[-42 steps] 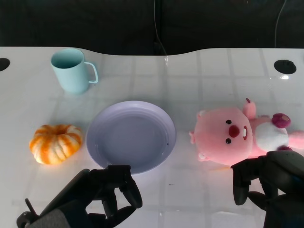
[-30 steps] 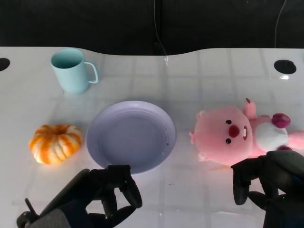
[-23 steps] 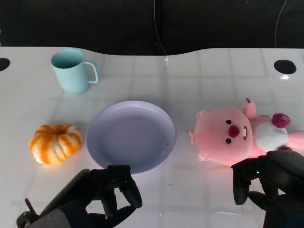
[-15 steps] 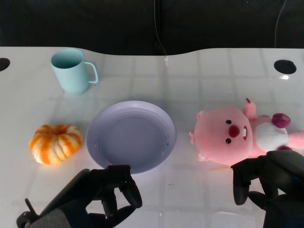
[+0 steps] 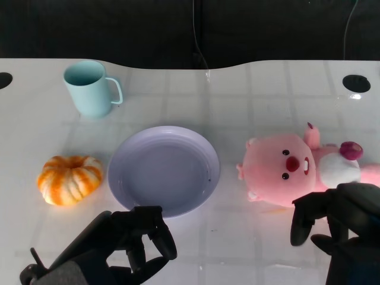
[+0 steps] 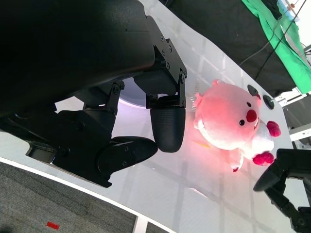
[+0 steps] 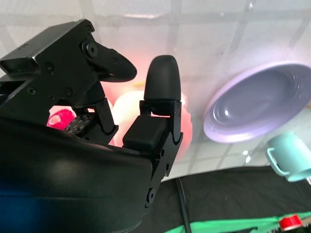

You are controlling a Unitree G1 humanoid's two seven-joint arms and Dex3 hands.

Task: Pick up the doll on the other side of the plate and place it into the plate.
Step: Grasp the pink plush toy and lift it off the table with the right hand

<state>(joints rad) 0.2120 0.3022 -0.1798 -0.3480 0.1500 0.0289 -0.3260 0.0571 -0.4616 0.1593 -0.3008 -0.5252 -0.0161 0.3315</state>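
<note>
Right hand (image 5: pixel 341 222) fingers (image 5: pixel 298 221) are apart and hold nothing; they hang just in front of the doll (image 5: pixel 297 169), near its lower edge, not touching it as far as the head view shows. In the right wrist view the fingers (image 7: pixel 160 82) are spread with pink plush showing between them, so the hand is lined up on the doll but has not gripped it.

Left hand (image 5: pixel 133 240) fingers (image 5: pixel 155 228) are curled inward around nothing, low at the near edge of the counter (image 5: pixel 249 101), just in front of the plate (image 5: pixel 163 172). It looks idle.

The doll is a pink plush animal lying on its back on the counter, to the right of the plate and apart from it, head toward the plate and body toward the right edge. The plate has nothing in it. An orange pumpkin (image 5: pixel 69 179) sits left of the plate and a light blue mug (image 5: pixel 90 88) stands behind and to the left, both well away from the doll.

Risks, as a judgement:
- The plush is soft and round, so a shallow grip on the head could squeeze off and let it slip.
- Fingers coming in low could push the doll along the slick counter instead of closing on it.
- The doll is large against the plate; a release off centre may leave it hanging over the rim or rolling out.
- A low carry could knock the plate's rim and shift it.
</note>
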